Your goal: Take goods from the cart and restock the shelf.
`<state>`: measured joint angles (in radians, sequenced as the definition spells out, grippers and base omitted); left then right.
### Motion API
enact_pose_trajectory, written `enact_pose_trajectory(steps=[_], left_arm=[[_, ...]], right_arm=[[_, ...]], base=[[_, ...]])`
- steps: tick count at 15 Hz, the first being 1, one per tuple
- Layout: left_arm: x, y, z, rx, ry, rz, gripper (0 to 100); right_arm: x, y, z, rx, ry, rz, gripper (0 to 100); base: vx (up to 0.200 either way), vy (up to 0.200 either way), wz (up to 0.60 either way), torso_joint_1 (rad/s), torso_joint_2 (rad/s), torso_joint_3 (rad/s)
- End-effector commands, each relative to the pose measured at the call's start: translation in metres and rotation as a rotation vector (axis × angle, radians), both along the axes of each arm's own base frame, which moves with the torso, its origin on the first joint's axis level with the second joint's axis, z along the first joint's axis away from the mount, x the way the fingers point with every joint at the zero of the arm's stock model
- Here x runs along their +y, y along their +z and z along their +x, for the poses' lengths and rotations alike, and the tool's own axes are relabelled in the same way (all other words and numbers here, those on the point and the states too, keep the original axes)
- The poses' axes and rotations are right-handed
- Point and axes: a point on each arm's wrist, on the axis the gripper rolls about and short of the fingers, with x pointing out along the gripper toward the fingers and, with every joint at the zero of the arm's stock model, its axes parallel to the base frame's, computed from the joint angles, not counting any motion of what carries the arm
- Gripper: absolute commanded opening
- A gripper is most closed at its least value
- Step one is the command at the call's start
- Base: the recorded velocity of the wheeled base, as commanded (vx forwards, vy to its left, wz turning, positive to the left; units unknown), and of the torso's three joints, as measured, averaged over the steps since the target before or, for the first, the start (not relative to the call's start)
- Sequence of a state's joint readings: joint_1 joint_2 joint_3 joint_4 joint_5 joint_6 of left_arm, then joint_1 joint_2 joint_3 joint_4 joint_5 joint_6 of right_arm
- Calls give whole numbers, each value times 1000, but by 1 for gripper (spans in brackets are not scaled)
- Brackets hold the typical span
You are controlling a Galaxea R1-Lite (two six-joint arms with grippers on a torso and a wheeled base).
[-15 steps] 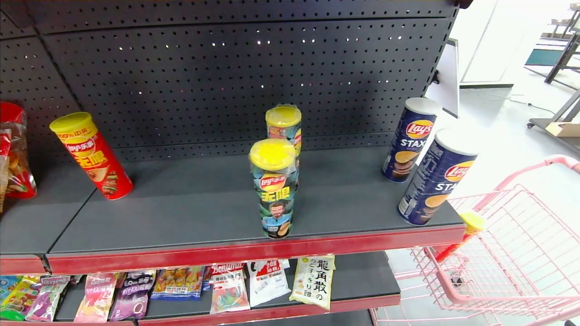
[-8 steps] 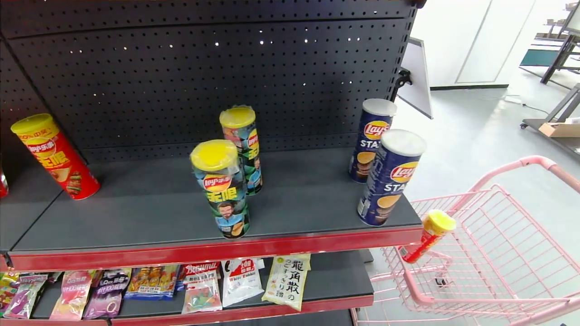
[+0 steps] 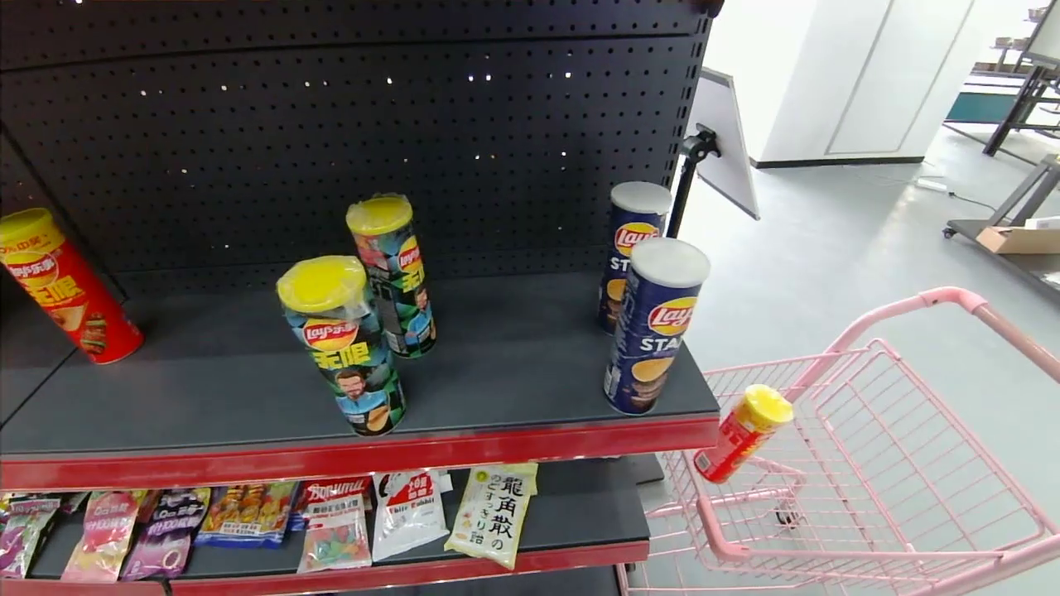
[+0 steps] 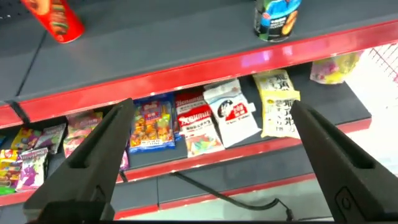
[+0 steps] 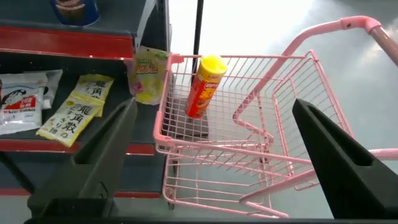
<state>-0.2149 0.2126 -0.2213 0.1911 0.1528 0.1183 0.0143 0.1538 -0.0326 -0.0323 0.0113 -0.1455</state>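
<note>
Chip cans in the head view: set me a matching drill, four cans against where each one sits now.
1. tall red can
2. front green can
3. front blue can
4. small red can

A. tilted inside the pink cart
B. shelf, right end
C. shelf, far left
D. shelf, middle, by the red front edge

Pairs: 1-C, 2-D, 3-B, 4-A.

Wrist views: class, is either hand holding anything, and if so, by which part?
Nothing is held. The left hand and the right hand are both open and empty; the red can leans in the cart.
</note>
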Motion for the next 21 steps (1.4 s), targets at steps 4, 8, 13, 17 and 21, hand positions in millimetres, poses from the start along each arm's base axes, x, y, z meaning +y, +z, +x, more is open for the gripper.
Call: enact_pose_trajectory(steps=[4, 8, 13, 17, 21], left_arm=[[0, -1, 0, 5, -10, 0, 100], [0, -1, 0, 5, -13, 0, 100], [1, -6, -3, -15, -17, 9, 100], [0, -10, -5, -28, -61, 19, 100], [0, -10, -5, -30, -61, 21, 100]], right_arm=[[0, -5, -4, -45, -2, -3, 100], [0, -5, -5, -51, -2, -3, 100], [0, -5, -6, -61, -19, -2, 100], [-1, -5, -7, -71, -45, 0, 100], [-1, -5, -7, -71, -46, 2, 100]], base=[[0, 0, -600, 4, 4, 5], [0, 0, -300, 0, 1, 0], [0, 0, 0, 0, 0, 0], [0, 0, 0, -86, 187, 109], [0, 0, 0, -150, 343, 190]])
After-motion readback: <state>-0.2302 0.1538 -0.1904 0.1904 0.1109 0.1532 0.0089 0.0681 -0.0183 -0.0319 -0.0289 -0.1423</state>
